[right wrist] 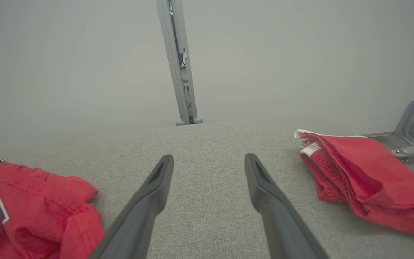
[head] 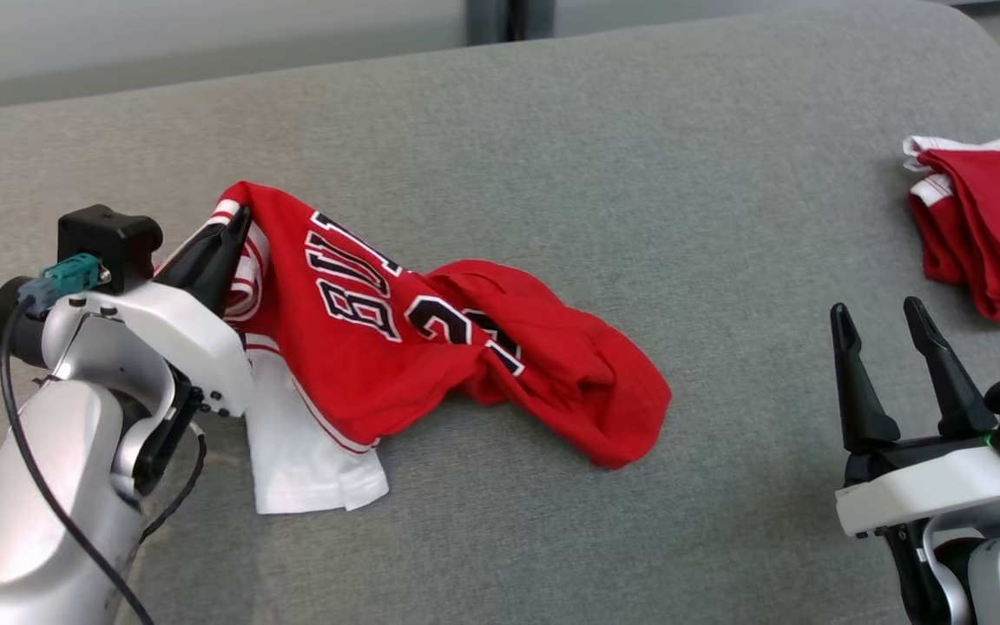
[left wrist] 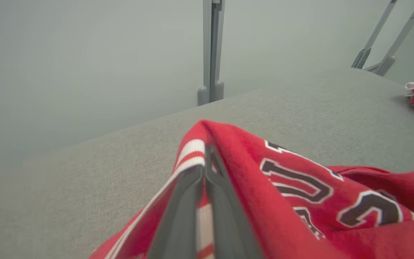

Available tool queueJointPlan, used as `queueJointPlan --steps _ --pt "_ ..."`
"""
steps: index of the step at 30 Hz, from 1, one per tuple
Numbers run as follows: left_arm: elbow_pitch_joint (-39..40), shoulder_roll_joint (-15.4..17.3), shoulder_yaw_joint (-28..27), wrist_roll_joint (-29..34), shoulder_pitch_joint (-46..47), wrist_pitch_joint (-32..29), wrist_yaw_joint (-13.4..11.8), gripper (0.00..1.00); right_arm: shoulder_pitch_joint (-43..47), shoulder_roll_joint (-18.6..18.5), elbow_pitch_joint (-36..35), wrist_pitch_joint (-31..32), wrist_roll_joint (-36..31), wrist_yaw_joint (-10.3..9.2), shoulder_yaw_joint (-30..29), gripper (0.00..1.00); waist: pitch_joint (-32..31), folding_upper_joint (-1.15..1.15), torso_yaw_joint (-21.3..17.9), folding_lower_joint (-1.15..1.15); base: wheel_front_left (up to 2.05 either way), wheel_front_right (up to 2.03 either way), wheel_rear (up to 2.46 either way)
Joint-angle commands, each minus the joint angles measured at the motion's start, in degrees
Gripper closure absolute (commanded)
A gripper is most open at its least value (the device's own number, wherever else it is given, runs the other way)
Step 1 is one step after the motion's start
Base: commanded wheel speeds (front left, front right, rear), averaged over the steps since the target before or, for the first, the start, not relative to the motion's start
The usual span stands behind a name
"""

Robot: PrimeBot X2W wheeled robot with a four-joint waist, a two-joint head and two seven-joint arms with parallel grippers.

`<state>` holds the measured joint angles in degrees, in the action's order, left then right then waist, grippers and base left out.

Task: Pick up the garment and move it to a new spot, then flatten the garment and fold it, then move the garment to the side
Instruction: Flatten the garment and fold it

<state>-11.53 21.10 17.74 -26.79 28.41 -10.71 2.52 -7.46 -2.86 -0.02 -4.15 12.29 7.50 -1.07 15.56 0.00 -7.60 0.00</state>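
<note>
The garment (head: 430,338) is a red jersey with black-and-white lettering and a white part hanging at its lower left, crumpled on the grey surface left of centre. My left gripper (head: 235,221) is shut on its striped red-and-white edge, lifting that corner above the surface. In the left wrist view the closed fingers (left wrist: 225,201) pinch the striped trim of the garment (left wrist: 300,187). My right gripper (head: 878,317) stands open at the lower right, apart from any cloth. Its fingers (right wrist: 149,198) spread over bare surface, with the garment (right wrist: 31,201) off to their left.
A second red cloth with white trim (head: 990,226) lies bunched at the right edge, shown too in the right wrist view (right wrist: 358,172). The grey padded surface (head: 639,174) stretches wide between both. A grey metal post (right wrist: 180,64) rises behind the far edge.
</note>
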Motion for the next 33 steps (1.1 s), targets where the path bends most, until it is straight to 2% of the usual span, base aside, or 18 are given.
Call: queueJointPlan --steps 1,5,7,8,13,19,24,33 --pt "-4.2 -0.9 0.0 -0.4 2.1 1.8 0.6 1.0 -0.6 -0.2 0.2 -0.6 0.3 -0.02 0.2 0.0 1.2 0.0 -1.5 0.0 0.0 0.0 0.0" --pt "-14.4 -3.6 0.4 -0.7 5.1 6.2 1.4 1.0 -1.0 -0.2 0.7 -0.8 0.5 -0.02 0.0 0.0 1.9 0.0 -2.2 0.0 0.0 0.0 0.0" --pt "-18.3 -4.9 0.7 -0.6 5.9 8.3 1.6 0.52 -1.0 -0.2 0.9 -0.8 0.5 -0.02 -0.2 0.0 2.1 0.0 -2.3 0.0 0.0 0.0 0.0" --pt "-19.8 -5.4 0.7 -0.6 6.4 9.6 1.6 0.0 -1.0 -0.2 1.0 -0.8 0.5 -0.02 -0.3 0.0 2.1 0.0 -2.2 0.0 0.0 0.0 0.0" --pt "-23.8 -7.7 0.3 -0.8 5.3 15.8 0.7 0.0 -0.6 -0.1 1.1 -0.5 0.0 -0.02 -0.9 0.0 1.3 0.0 -1.0 0.0 0.0 0.0 0.0" --pt "-21.8 -9.1 -0.5 -1.5 1.1 21.0 -0.8 0.0 0.4 -0.2 0.7 0.1 -0.6 -0.02 -1.5 0.0 -0.7 0.0 0.9 0.0 0.0 0.0 0.0" --pt "-15.7 -9.0 -1.2 -2.2 -5.4 22.1 -3.0 0.0 1.2 -0.2 0.2 1.1 -1.1 -0.02 -1.8 0.0 -3.1 0.0 2.6 0.0 0.0 0.0 0.0" --pt "1.1 -7.7 -4.5 -1.4 -16.5 24.7 -8.3 0.0 3.2 -0.2 -1.1 2.3 -1.7 -0.02 -2.5 0.0 -6.6 0.0 5.2 0.0 0.0 0.0 0.0"
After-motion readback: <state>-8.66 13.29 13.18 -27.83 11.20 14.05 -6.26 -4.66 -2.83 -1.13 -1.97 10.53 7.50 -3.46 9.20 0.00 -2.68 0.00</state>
